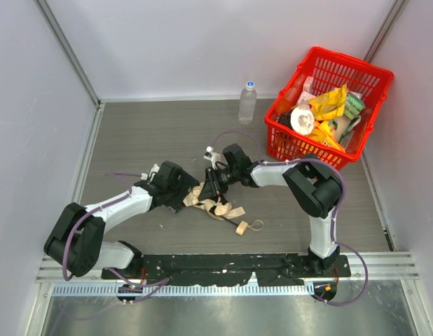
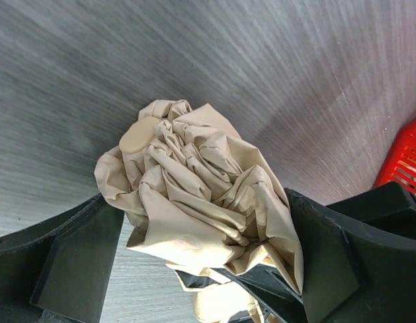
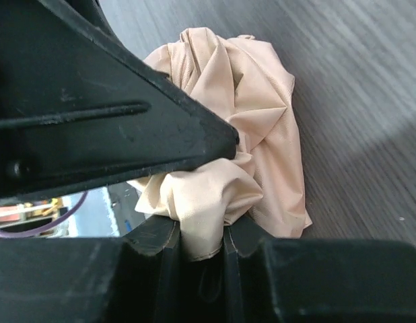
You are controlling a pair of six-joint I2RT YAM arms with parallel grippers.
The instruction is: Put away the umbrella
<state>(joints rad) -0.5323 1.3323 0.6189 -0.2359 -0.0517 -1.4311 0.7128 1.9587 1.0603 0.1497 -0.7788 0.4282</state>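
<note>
Item: umbrella (image 1: 215, 201), pale cream fabric, collapsed and bunched, lying mid-desk (image 1: 132, 133) between the two arms and well apart from the red basket (image 1: 300, 148) at the far right corner. Condition: the canopy is being left in loose crumpled folds, not rolled; the strap and the looped handle end (image 1: 246, 226) are being trailed toward the near edge. Left jaws: being held fully spread, one finger to either side of the fabric bundle, with nothing being gripped. Right jaws: being pressed nearly together on a single fold of the canopy, which is being pinched at the bundle's edge. Step judged in hand: the loose canopy is being gathered so that it can be wrapped and strapped. Handling note: the pinch is to be held firm while the left jaws are being closed low over the thickest part of the bundle, not over one outer flap, since thin cloth is likely to slip out if lifted by a fold alone. The shaft is being shown in the top view, running from the bundle toward the near right. The strap is best left free of both grips.
</note>
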